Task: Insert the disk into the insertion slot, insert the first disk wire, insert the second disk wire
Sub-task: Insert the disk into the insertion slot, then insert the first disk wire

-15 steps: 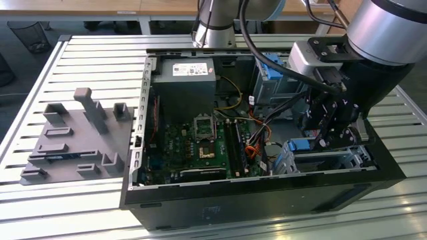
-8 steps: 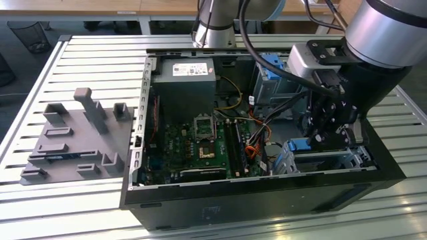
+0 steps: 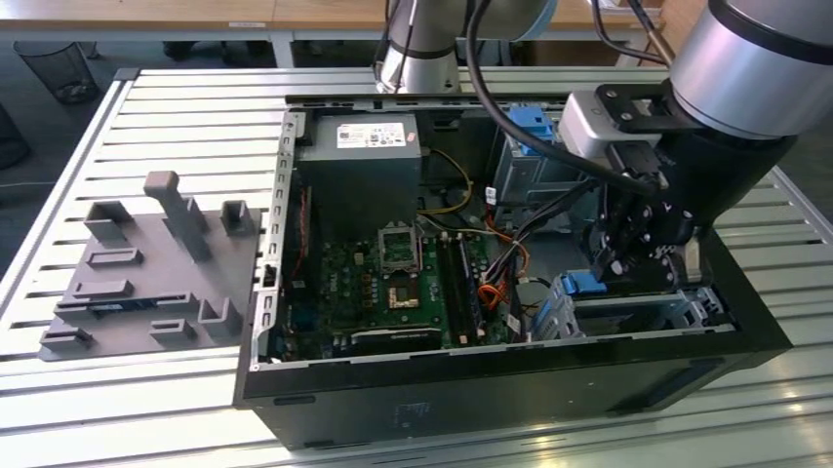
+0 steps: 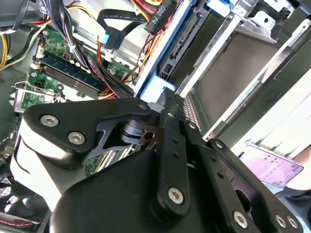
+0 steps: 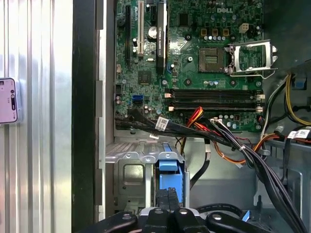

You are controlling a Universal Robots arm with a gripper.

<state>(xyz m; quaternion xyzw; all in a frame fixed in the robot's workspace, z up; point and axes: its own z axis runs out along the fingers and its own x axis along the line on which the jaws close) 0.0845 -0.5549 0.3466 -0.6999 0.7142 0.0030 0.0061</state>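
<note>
The step in hand appears to be seating the disk (image 5: 171,174) in the insertion slot (image 5: 130,177), the perforated silver-grey cage in the corner of the open computer case (image 3: 521,409) that sits on the slatted counter (image 3: 195,127). The pincer (image 5: 168,201) is narrow, and as far as I can judge it is shut just above the disk's blue carrier, which already stands in the cage. In the exterior view the pincer (image 3: 634,278) reaches down into the case with the blue carrier (image 3: 582,286) just beside the cage's metal wall (image 3: 651,310). Doing this well is mostly a matter of alignment: the carrier's rails should run parallel to the cage walls, since the slot looks only slightly larger than the disk and a tilt would likely jam it. The push should be slow and straight along the slot's axis, and even enough that the carrier cannot pivot. The black cable bundle (image 5: 228,141) drapes close by, across the edge of the motherboard (image 5: 194,48), so the approach should stay clear of it to avoid snagging or trapping a wire between disk and cage. How deep the disk sits I cannot tell.
</note>
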